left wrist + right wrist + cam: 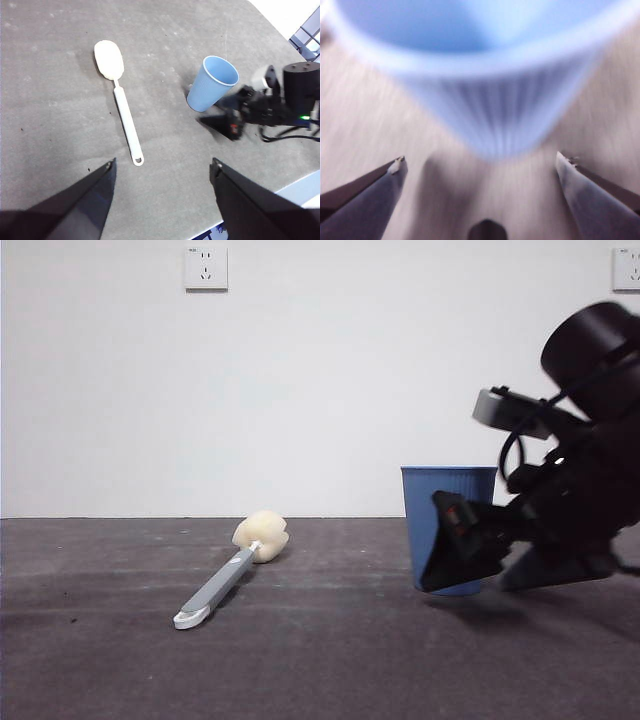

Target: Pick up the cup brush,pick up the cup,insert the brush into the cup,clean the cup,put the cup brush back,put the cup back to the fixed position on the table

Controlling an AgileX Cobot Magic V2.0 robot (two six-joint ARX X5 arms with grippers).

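The blue ribbed cup [448,523] stands upright on the dark table [320,660] at the right. My right gripper [500,565] is low beside it, jaws open, with the cup [490,95] just ahead of the fingertips and not between them. The cup brush [232,573] lies flat left of the cup, cream sponge head away from the camera, white looped tip nearest. The left wrist view looks down from high above: the cup brush [120,100], the cup [211,83] and the right gripper [227,122] all lie below. My left gripper [162,170] hangs open, holding nothing.
A white wall with two sockets [205,267] closes the back of the table. The table's edge [280,192] runs close behind the right arm in the left wrist view.
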